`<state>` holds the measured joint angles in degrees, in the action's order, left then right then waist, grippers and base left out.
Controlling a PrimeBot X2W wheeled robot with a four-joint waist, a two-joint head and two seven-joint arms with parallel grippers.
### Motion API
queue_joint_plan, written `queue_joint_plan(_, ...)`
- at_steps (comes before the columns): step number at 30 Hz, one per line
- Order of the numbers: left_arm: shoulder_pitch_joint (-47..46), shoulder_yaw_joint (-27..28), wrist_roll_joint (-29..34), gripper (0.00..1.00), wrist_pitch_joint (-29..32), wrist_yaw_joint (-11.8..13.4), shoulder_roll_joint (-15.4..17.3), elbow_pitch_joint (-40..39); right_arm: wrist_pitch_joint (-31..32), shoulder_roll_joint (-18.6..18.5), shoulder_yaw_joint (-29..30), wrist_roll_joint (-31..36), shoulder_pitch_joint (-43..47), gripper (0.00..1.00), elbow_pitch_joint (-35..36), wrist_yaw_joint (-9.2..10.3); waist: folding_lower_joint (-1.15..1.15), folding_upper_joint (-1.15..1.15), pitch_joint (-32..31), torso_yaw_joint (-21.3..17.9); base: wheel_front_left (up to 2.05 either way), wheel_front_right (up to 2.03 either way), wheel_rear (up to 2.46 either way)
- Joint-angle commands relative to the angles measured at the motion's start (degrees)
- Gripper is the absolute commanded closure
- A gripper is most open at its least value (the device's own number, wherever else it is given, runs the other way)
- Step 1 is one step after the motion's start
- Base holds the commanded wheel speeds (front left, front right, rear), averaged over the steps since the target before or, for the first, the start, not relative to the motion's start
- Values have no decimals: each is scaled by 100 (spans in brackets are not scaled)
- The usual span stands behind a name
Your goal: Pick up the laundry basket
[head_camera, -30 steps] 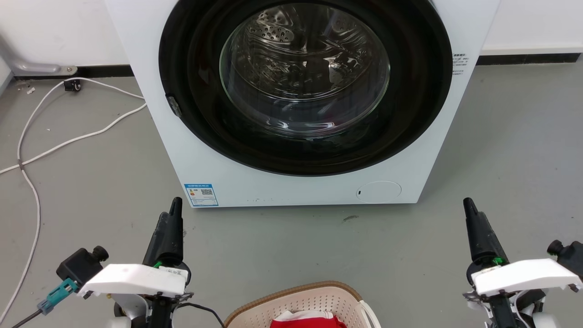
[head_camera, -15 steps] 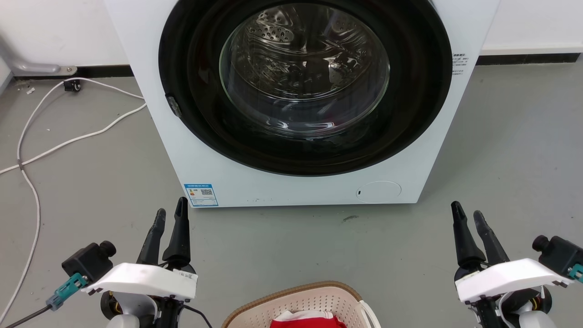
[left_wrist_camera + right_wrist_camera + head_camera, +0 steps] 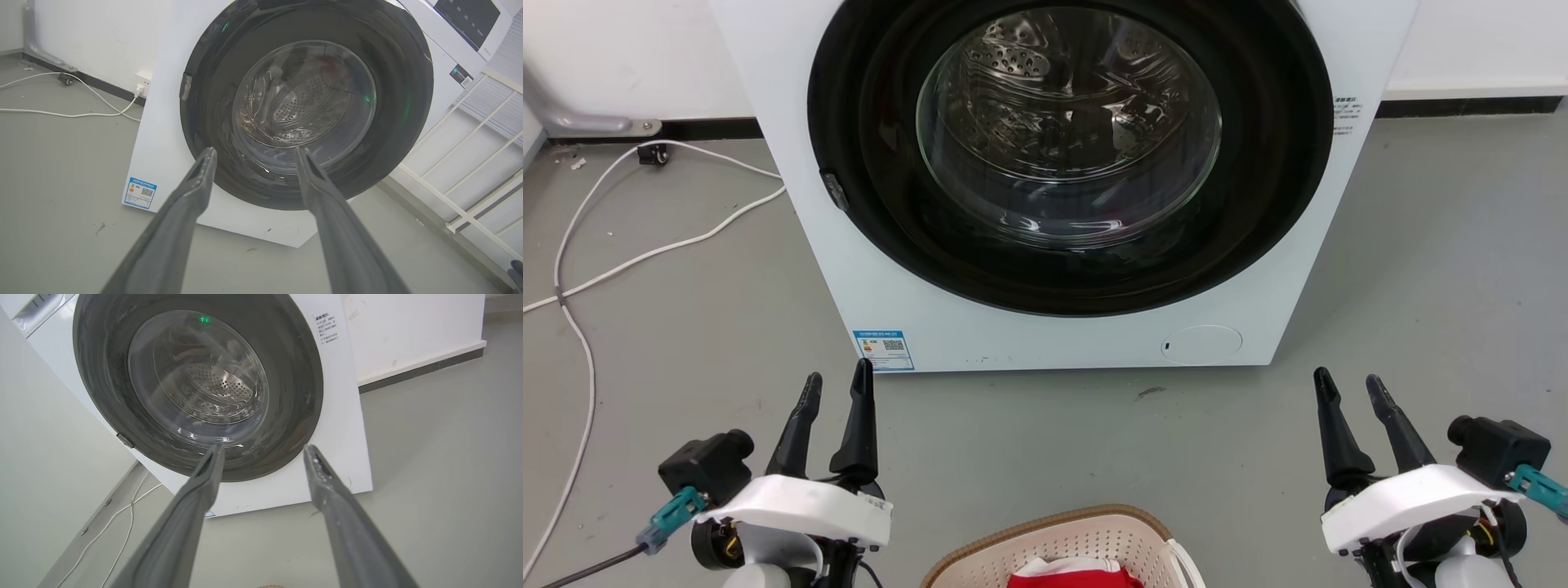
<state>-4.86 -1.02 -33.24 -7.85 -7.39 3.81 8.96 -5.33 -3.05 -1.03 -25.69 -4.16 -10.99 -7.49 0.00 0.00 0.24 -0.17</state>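
Laundry basket (image 3: 1086, 539) is low centre in head view. It looks to sit on the floor (image 3: 1013, 441) on the robot's side of the washing machine (image 3: 890, 269), well apart from its front. Only the far rim, a white handle on the right + a bit of perforated wall show, w/ a red garment (image 3: 1074, 574) inside.

Left gripper (image 3: 836, 374) is off the basket's left side, right gripper (image 3: 1346, 377) off its right. Both point fwd at the machine, fingers spread, nothing btwn them, neither touching the basket. Wrist views agree: clear gap btwn each pair of fingers, machine door beyond.

Step in hand, I'd judge, is the approach: task barely begun, no contact yet. To do it well:
- Bring both arms back, inward + down so each gripper meets the brown rim on opposite sides, roughly level.
- Keep jaws wide till rim sits btwn the fingers, then close both together.
- Rim is plastic and prob. flexes, so lift both sides at the same rate or the basket tips.
- Head cam likely needs to tilt down first: most of the basket is cut off and only the right handle can be made out.

White cable (image 3: 645, 253) lies toward the floor's left, well clear.
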Motion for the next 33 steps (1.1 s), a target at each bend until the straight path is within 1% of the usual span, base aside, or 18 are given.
queue_joint_plan(1, -99, -5, 188, 0, -63, -5, 40, -18, -10, 4, -10, 209, -65, 0, 73, 0, 0, 0, -5, 2, 0, 0, 0)
queue_joint_plan(10, -76, -30, 823, 0, -191, 32, 60, 86, 96, 8, 0, 898, 14, 0, 68, 0, 0, 0, -22, 4, 0, 0, 0)
queue_joint_plan(18, -76, -59, 1266, 0, -302, 30, 64, 144, 128, 11, -10, 1423, 44, 0, 45, 0, 0, 0, -17, 2, 0, 0, 0)
queue_joint_plan(33, -120, -105, 2052, 0, -480, 107, 52, 324, 76, 17, -24, 2185, 50, 0, -39, 1, 0, 0, 3, -5, 0, 0, 0)
